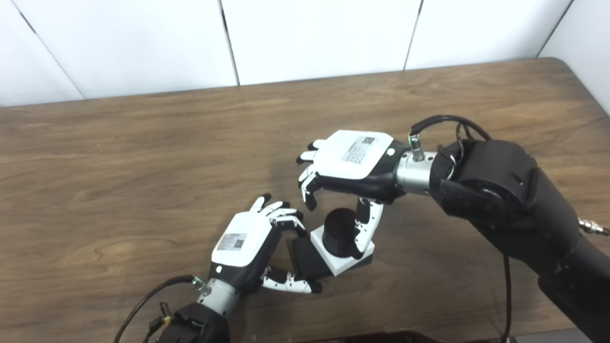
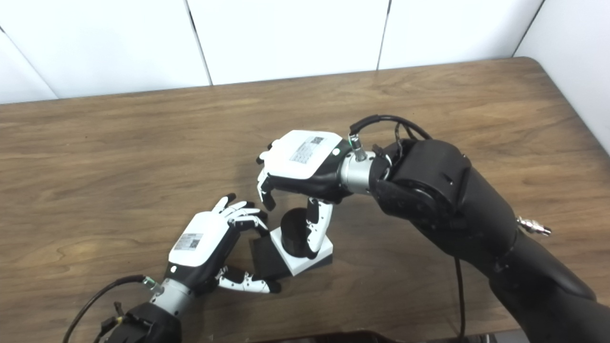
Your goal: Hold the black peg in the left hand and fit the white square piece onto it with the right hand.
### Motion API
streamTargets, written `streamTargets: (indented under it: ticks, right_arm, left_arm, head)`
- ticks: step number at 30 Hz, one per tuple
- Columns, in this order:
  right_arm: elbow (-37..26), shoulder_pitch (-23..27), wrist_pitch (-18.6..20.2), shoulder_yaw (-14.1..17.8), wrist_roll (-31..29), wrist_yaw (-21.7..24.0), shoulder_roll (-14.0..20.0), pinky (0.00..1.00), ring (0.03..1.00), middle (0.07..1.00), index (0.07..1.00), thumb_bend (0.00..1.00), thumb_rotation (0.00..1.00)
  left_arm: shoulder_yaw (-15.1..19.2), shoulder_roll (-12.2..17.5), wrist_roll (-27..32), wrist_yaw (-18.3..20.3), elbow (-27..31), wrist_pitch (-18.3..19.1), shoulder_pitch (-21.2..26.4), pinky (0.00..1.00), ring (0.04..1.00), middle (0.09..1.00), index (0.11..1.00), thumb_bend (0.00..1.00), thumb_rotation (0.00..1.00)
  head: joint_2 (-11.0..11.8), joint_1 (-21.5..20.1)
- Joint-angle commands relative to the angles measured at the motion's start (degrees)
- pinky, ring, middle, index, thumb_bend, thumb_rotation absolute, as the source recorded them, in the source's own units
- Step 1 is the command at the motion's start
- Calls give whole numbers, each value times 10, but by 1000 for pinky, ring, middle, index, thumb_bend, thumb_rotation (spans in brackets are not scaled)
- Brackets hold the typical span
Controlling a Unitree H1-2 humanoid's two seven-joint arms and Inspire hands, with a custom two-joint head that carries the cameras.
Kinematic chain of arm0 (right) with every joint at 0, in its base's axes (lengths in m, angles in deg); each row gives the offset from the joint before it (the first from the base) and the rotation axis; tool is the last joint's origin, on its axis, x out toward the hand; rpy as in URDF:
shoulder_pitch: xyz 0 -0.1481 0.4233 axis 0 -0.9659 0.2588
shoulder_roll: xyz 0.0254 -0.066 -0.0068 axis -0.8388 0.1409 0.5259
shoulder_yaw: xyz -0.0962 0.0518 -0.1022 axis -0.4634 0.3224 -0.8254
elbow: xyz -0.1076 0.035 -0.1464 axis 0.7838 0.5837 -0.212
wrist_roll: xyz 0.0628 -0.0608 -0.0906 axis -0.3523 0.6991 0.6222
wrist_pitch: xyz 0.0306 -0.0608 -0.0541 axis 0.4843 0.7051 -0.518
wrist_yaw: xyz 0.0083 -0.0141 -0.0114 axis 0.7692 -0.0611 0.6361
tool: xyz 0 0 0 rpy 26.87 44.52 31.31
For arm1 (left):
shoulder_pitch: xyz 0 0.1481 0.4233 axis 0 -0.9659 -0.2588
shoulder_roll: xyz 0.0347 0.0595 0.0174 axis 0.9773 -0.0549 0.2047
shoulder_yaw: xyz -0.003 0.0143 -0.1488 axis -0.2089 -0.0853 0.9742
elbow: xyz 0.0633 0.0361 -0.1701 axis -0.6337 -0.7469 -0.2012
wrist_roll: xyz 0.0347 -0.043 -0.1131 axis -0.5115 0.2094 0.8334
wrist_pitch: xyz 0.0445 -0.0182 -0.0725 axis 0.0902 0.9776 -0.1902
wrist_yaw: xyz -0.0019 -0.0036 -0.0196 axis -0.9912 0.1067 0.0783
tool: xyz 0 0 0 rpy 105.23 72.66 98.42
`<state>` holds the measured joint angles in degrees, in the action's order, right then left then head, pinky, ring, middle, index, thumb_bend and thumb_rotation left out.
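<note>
The black peg (image 1: 337, 232) stands upright on a flat black base (image 1: 305, 259). The white square piece (image 1: 344, 263) sits around the foot of the peg, on the base. My left hand (image 1: 248, 240) lies just left of the base. Its fingers (image 1: 285, 216) are spread at the base's far left corner and its thumb (image 1: 291, 285) is below it, with no clear grip. My right hand (image 1: 355, 164) hovers over the peg, palm down. Its thumb (image 1: 366, 227) hangs down along the peg's right side. Its fingers (image 1: 309, 186) curl in the air to the left of the peg.
The brown wooden table (image 1: 143, 166) runs to a white panelled wall at the back, and its right edge (image 1: 588, 81) is near the wall corner. A black cable (image 1: 147, 300) loops from my left wrist. Another cable (image 1: 445, 120) arches over my right wrist.
</note>
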<state>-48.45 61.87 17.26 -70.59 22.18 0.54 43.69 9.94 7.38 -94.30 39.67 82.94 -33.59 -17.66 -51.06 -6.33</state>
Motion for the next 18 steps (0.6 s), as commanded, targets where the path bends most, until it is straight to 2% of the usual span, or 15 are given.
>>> streamTargets:
  ticks: [1, 18]
  right_arm:
    - [-12, 27, -1, 9, 2, 26, 5, 996, 964, 840, 674, 1000, 403]
    - [-14, 43, 17, 11, 3, 39, 5, 1000, 974, 860, 723, 1000, 428]
  left_arm:
    - [-8, 3, -3, 25, -3, -1, -3, 1000, 890, 784, 484, 524, 53]
    - [-4, 5, -7, 23, -10, 2, -2, 998, 883, 782, 485, 524, 57]
  head:
    - [0, -1]
    - [5, -2]
